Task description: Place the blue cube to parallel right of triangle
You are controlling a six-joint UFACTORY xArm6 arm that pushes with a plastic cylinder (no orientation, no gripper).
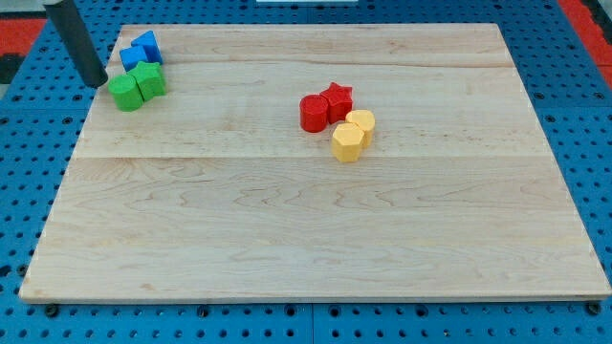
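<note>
Two blue blocks sit touching at the board's top left: one (pixel 147 44) looks like a triangle-like wedge, the other (pixel 131 58) like a cube, though their shapes are hard to tell apart. Two green blocks (pixel 136 86) lie just below them, touching each other. My dark rod comes down from the view's top left, and my tip (pixel 97 82) rests at the board's left edge, just left of the green blocks and below-left of the blue ones, not touching them.
Near the centre, a red cylinder (pixel 313 113) and red star (pixel 337 98) touch, with two yellow blocks (pixel 352 135) just below-right. The wooden board (pixel 287 229) lies on a blue perforated table.
</note>
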